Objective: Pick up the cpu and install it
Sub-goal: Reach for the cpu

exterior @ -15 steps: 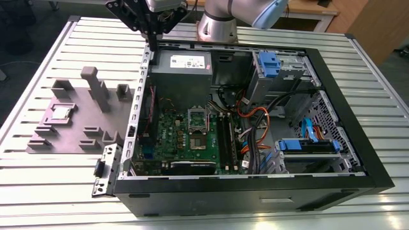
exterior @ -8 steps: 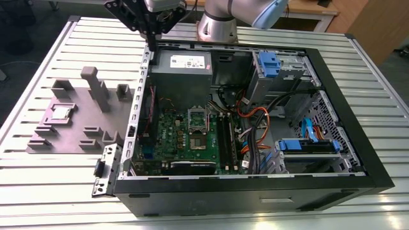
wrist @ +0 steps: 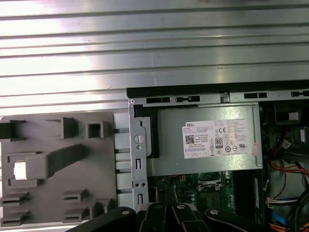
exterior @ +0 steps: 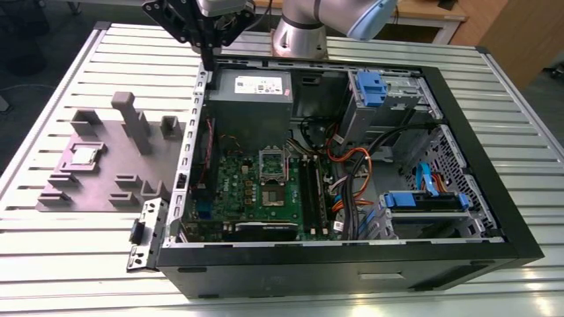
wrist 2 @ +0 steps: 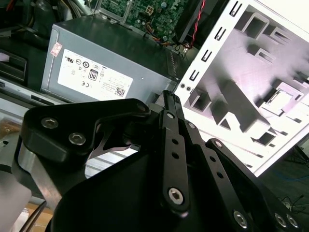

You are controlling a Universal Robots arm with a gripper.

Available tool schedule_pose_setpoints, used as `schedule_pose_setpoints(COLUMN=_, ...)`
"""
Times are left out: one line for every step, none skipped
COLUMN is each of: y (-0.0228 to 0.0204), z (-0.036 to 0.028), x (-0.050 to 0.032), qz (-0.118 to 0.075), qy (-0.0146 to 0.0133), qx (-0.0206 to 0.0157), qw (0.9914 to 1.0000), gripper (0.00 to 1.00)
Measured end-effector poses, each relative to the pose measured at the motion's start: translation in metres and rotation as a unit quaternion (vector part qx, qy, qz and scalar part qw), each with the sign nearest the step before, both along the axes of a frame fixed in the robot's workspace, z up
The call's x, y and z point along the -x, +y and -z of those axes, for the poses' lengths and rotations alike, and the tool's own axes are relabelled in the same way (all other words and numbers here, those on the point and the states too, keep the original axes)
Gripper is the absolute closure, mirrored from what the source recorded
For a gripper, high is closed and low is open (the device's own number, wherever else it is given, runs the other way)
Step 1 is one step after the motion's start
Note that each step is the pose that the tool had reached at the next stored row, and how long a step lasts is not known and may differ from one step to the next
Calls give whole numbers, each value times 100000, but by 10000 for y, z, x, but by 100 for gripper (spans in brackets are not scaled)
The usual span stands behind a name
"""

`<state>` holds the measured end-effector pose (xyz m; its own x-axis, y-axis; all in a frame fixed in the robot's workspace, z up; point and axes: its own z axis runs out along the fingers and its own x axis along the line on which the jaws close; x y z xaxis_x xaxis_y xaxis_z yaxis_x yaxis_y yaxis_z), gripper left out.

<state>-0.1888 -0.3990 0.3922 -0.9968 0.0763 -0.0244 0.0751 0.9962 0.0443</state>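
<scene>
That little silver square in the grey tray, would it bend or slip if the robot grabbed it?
The cpu looks like a flat metal-topped plate, so probably stiff, not floppy. Its shiny top suggests it could be slippery. It lies flat in the grey tray, so unlikely to roll.

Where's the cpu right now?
In the exterior view the cpu sits in a square pocket of the grey fixture tray, on that view's left, beside the open computer case and outside it.
</scene>
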Motion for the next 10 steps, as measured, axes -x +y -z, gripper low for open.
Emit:
schedule_pose_setpoints(y=0, z=0, x=2, qz=-1, qy=-1, qx=-2, qw=100000, gripper=89)
schedule_pose_setpoints(y=0, z=0, x=4, qz=-2, qy=0, qx=0, qw=100000, gripper=89)
schedule_pose_setpoints(y=0, z=0, x=7, qz=-3, qy=1, qx=1, qw=100000, gripper=89)
schedule_pose_setpoints(y=0, z=1, x=10, qz=0, qy=0, qx=-2, qw=100000, gripper=89)
schedule_pose_setpoints(y=0, z=1, x=12, qz=-3, qy=0, qx=0, qw=100000, gripper=89)
schedule_pose_setpoints(y=0, z=1, x=15, qz=-3, qy=-1, qx=-3, qw=100000, gripper=89)
schedule_pose_setpoints(y=0, z=1, x=16, qz=-5, qy=-2, qx=-2, qw=100000, gripper=89)
schedule_pose_setpoints(y=0, z=1, x=19, qz=-3, qy=-1, qx=1, qw=100000, gripper=89)
schedule_pose_setpoints(y=0, z=1, x=22, qz=-2, qy=-1, qx=-1, qw=100000, gripper=89)
schedule_pose_setpoints(y=0, z=1, x=24, qz=-1, qy=-2, qx=-2, qw=100000, gripper=89)
